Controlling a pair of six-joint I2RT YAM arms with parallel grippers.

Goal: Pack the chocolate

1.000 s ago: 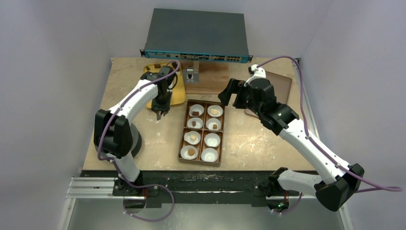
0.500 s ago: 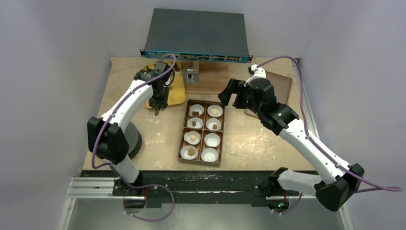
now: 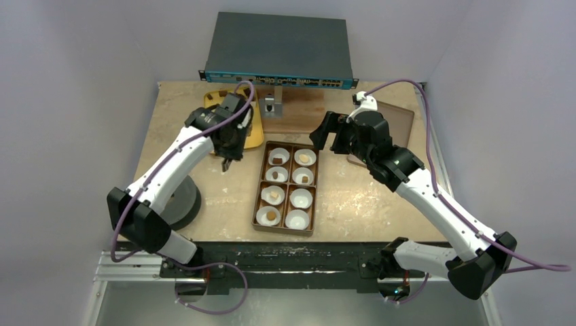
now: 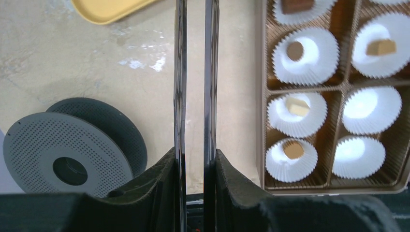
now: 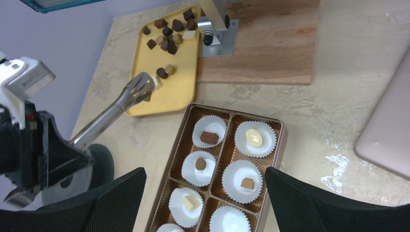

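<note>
At the near right corner of the yellow tray (image 5: 145, 58), the left gripper (image 5: 143, 91) has its long tong-like blades almost closed, with a dark piece (image 5: 147, 97) pinched at the tips. That shows only from the right wrist. The left wrist view cuts off the tips and gives two parallel blades with a thin gap over the table (image 4: 96, 58). In the top view the tips sit over the right side of the tray. Loose chocolate pieces (image 5: 169, 35) are heaped at the tray's far end, with two more mid-tray. The box has four compartments in two columns, each holding two of the white paper cups (image 4: 316, 67). Six cups carry one piece each: dark brown far left, pale far right, then brown, tan, pale and tan. The two right-column cups nearest the arm bases hold nothing. The right gripper (image 5: 205, 203) hangs above the far right end of the box, fingers spread wide and empty. A grey spool (image 4: 72, 154) lies on the table left of the box, by the left arm. A wooden board (image 5: 275, 43) lies behind the box, a flat lid (image 5: 387, 140) to its right, and a network switch (image 3: 282, 47) at the far edge.
</note>
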